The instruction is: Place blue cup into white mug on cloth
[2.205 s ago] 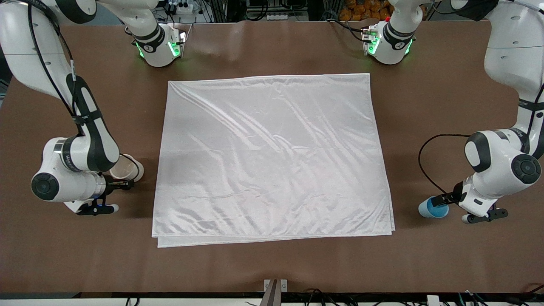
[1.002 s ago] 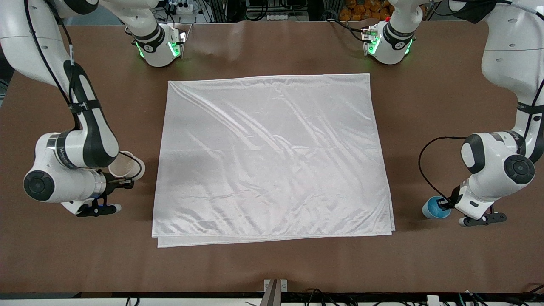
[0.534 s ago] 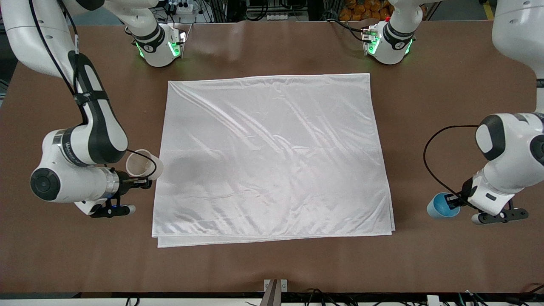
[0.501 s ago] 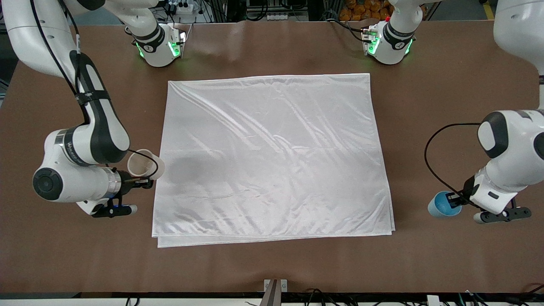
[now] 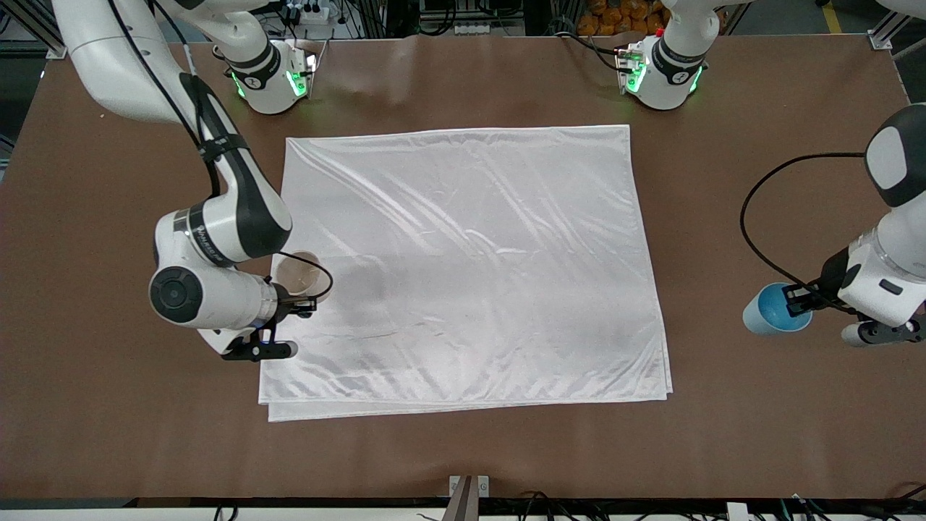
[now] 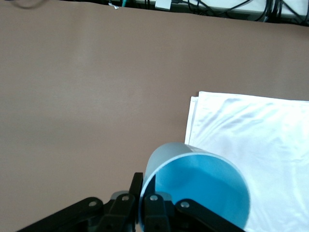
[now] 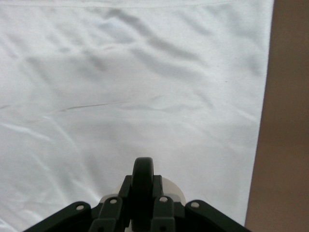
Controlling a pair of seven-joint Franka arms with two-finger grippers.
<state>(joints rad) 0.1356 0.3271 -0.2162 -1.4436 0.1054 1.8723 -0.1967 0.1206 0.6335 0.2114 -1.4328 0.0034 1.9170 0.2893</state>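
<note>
Both cups held aloft, seen from the front camera.

I see the right gripper (image 5: 302, 305) at frame left clamped on the white mug (image 5: 300, 273) over the cloth (image 5: 470, 260) edge; its handle hides between the fingers. At frame right, the left gripper (image 5: 798, 302), arm cut off, pinches the blue cup (image 5: 768, 309) rim above bare table (image 5: 723, 181).

Bright, even overhead light; the cloth (image 5: 463, 268) gleams with glare streaks along its wrinkles; soft grey shadow pools beside the white mug (image 5: 300, 275); focus crisp.
</note>
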